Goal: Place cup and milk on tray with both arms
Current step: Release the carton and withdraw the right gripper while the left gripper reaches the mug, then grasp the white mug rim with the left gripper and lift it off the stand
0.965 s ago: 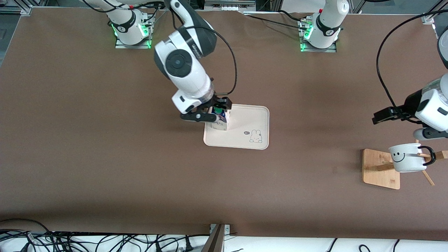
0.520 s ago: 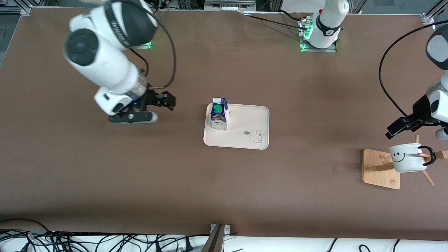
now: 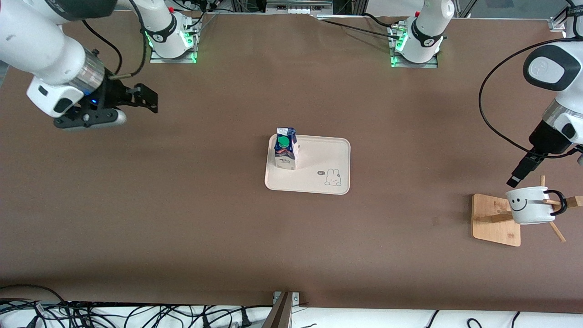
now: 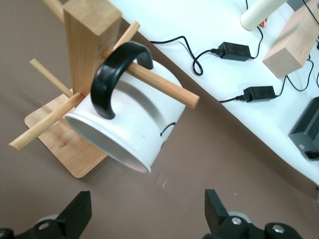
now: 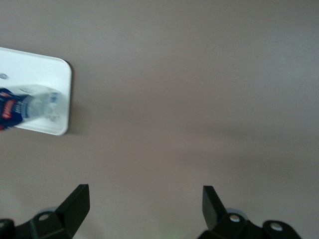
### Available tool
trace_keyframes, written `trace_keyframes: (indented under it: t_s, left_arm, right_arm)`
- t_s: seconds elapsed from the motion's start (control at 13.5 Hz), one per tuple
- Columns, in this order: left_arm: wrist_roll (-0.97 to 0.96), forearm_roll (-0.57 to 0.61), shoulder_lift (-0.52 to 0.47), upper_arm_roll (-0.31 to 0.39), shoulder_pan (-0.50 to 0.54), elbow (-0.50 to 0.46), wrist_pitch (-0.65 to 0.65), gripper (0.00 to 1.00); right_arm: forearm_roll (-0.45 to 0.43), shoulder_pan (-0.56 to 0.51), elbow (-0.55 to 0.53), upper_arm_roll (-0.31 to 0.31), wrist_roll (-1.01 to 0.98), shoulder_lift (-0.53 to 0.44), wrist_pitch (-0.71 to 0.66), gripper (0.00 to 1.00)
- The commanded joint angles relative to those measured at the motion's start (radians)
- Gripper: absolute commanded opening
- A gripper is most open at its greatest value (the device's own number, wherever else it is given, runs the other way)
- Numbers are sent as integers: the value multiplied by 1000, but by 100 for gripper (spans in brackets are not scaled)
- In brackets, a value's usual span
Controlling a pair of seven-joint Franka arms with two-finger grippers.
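Left gripper (image 4: 144,219): we see black fingers spread wide, empty, hovering just above white smiley-face mug with black loop handle (image 3: 530,206). Mug hangs by handle on peg of wooden stand (image 3: 496,220), toward left arm's end of table, at about 4 o'clock from tray. We judge mug rigid, glazed, slippery, breakable; best hold across rim wall (image 4: 119,147), lift along peg.

Right gripper (image 3: 116,102): jaws wide, empty, moving away over bare table at 10 o'clock from tray.

Blue-white gable-top milk carton with green cap (image 3: 285,154) stands upright on cream rabbit-print tray (image 3: 328,157).

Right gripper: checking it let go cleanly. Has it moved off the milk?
Yes. The right gripper, open, has pulled away from the milk on the tray, toward the right arm's table end.
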Motion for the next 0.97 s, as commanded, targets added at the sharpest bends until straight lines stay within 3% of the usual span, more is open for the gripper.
trace_keyframes:
  t_s: [0.0, 0.15, 0.22, 0.3, 0.37, 0.52, 0.67, 0.74, 0.89]
  left_arm:
    - [-5, -82, 71, -18, 3, 33, 121, 100]
    - [2, -87, 109, -19, -4, 56, 178, 100]
    - [5, -85, 111, -19, -6, 61, 178, 80]
    - [5, -87, 109, -21, -6, 61, 178, 39]
    - [3, -85, 112, -21, -6, 62, 178, 27]
    - [5, -85, 117, -21, -7, 70, 180, 17]
    - [5, -85, 117, -21, -7, 78, 180, 14]
    - [0, -84, 114, -21, -7, 85, 178, 6]
    - [-1, -81, 115, -28, -7, 101, 177, 0]
  right_arm:
    - [-70, 10, -170, 2, -12, -167, 54, 100]
    - [-81, -51, -167, 17, -59, -172, 51, 100]
    - [-89, -100, -158, 55, -108, -163, 54, 100]
    - [-87, -184, -140, 119, -115, -143, 57, 100]
    - [-84, -283, -123, 217, -109, -132, 57, 100]
    - [-79, -460, -86, 356, -118, -100, 58, 100]
    - [-76, -592, -55, 472, -117, -74, 52, 100]
    - [-76, -647, -37, 523, -120, -56, 49, 100]
    - [-76, -654, 15, 534, -121, -20, 44, 100]
